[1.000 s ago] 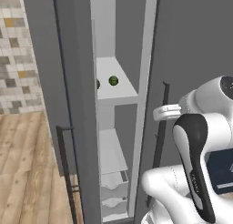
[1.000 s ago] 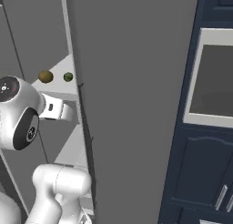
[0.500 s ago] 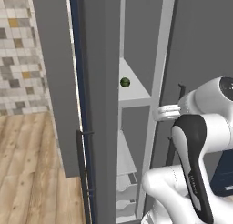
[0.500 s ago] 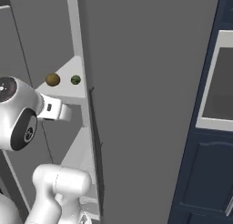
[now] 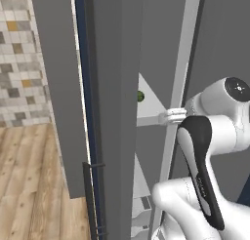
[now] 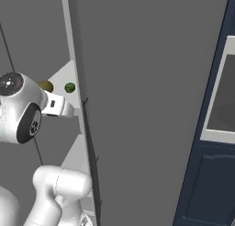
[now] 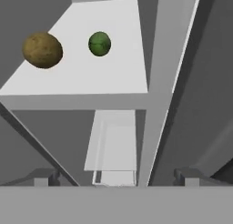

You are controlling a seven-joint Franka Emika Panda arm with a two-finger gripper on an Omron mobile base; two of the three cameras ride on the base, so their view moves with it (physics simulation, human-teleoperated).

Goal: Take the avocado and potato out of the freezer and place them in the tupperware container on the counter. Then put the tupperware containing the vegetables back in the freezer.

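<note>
Freezer (image 7: 164, 73) shelf holds one potato (image 7: 42, 50), one avocado (image 7: 99, 43); gripper (image 7: 116, 176) fingers seemingly apart, empty.

The freezer (image 5: 117, 88) looked like smooth matt grey panel, its shelf (image 7: 91, 77) a paler, flat-finished grey. The potato (image 7: 42, 50) had a dull, mottled olive-brown skin, faintly rough. The avocado (image 7: 99, 43) was dark green with a slight sheen and fine speckling. The floor (image 5: 29, 180) read as pale wood planks, the wall (image 5: 19, 53) as small matt stone tiles. The neighbouring cabinet (image 6: 206, 188) was smooth navy.
</note>
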